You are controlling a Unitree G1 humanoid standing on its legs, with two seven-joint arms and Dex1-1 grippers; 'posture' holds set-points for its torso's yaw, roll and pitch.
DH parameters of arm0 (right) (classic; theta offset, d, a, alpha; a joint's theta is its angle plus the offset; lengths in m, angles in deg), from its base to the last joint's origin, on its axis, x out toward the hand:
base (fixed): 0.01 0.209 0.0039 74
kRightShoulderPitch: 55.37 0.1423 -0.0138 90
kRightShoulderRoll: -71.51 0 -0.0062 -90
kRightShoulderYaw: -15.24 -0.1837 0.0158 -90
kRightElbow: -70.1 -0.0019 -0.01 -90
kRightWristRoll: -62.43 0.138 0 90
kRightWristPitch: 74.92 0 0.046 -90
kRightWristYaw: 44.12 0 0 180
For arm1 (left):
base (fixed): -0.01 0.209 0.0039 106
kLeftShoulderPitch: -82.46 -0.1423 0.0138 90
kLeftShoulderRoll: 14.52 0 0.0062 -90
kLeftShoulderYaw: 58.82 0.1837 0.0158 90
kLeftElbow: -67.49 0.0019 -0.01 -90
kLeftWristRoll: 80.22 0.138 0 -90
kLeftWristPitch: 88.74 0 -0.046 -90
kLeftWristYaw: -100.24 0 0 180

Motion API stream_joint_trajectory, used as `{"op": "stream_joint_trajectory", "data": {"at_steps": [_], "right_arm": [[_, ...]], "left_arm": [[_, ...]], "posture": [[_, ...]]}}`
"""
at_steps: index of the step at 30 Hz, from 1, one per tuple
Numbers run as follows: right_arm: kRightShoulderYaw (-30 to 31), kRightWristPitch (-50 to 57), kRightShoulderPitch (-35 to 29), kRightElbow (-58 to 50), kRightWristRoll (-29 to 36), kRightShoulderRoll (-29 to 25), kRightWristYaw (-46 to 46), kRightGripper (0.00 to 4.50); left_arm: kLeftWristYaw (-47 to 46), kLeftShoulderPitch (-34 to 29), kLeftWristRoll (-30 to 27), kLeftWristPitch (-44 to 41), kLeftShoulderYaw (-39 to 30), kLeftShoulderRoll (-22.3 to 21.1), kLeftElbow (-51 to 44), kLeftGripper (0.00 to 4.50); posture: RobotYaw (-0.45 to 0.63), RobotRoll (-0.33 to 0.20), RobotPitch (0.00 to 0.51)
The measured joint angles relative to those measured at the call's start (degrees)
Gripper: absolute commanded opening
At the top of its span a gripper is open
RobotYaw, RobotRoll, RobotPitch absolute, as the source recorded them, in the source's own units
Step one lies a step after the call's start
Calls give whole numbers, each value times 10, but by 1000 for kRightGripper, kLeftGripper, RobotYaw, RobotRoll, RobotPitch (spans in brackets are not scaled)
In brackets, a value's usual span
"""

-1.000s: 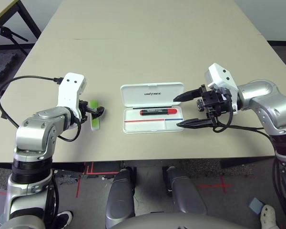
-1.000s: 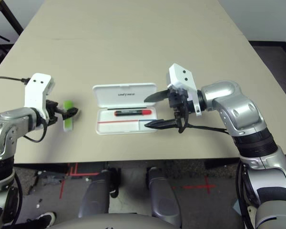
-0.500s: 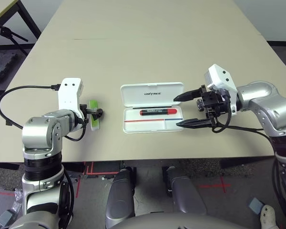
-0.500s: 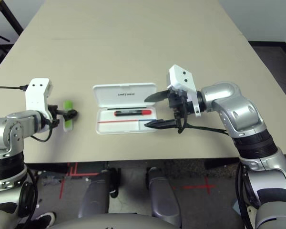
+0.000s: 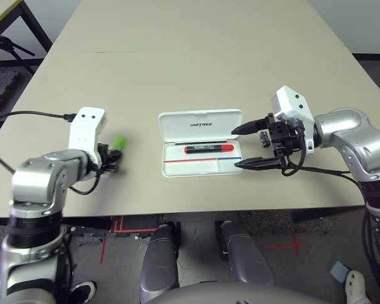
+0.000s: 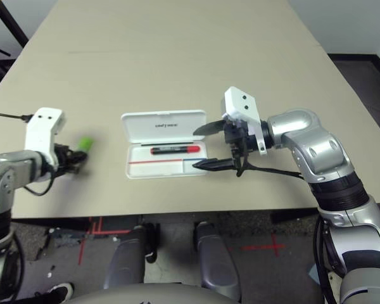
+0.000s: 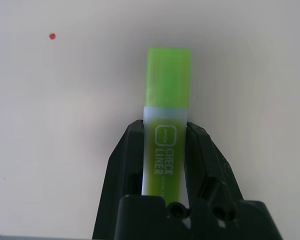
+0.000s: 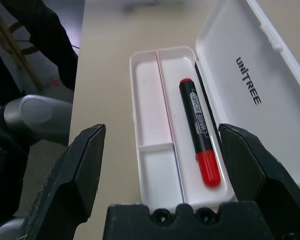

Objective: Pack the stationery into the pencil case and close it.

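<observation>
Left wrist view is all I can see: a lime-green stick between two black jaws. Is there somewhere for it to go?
Observer: Yes. An open white pencil case lies on the table, to the right of the lime-green stick.
Operator: Is anything inside it yet?
Observer: A black marker with a red cap lies in the long compartment next to the lid.
Operator: And the other arm?
Observer: The right arm's jaws stand wide open above the case's right end, holding nothing.
</observation>
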Motion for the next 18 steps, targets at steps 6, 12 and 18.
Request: {"op": "stream_joint_trajectory", "data": {"at_steps": [6,12,18], "right_arm": [[1,-5,0,3,-3,-1,-2,4500],[1,-5,0,3,-3,-3,-3,4500],[3,-1,-9,1,-10,-29,-12,4500]], "left_arm": [[164,-86,-30,166,7,-118,-53,1076],[217,-60,-76,204,27,-121,-124,1076],[212,38,-62,210,123,-110,-134,1076]], "posture": [[10,0,194],[0,0,188],[-15,0,181]]}}
